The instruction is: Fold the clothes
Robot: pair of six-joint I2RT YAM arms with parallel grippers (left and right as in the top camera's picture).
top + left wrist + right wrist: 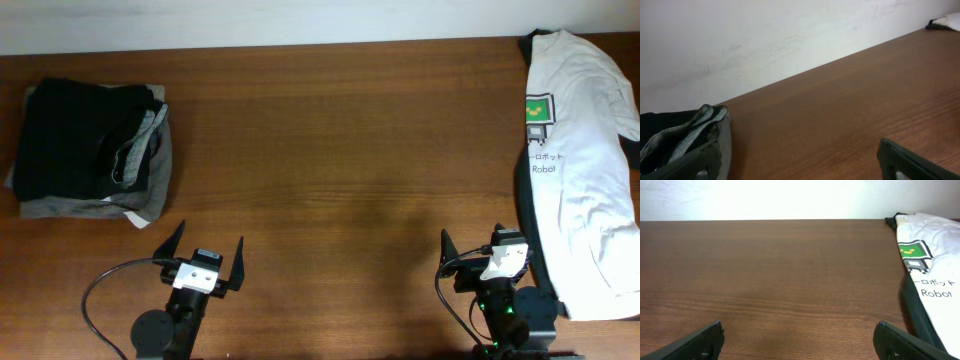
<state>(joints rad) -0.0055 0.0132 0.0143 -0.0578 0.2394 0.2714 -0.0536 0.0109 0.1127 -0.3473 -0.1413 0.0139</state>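
The white T-shirt (575, 160) lies along the right edge of the table, with a green-and-yellow chest logo (538, 108) and dark "Robot" lettering; it also shows at the right of the right wrist view (932, 255). A dark garment edge shows beneath it. My right gripper (490, 250) is open and empty at the front of the table, just left of the shirt's lower part; its fingers (797, 340) straddle bare wood. My left gripper (210, 252) is open and empty at the front left, its fingers (800, 165) apart over bare wood.
A stack of folded black and grey garments (95, 150) sits at the back left, also at the left of the left wrist view (685, 140). The brown wooden table (350, 150) meets a white wall (790, 197) at the back.
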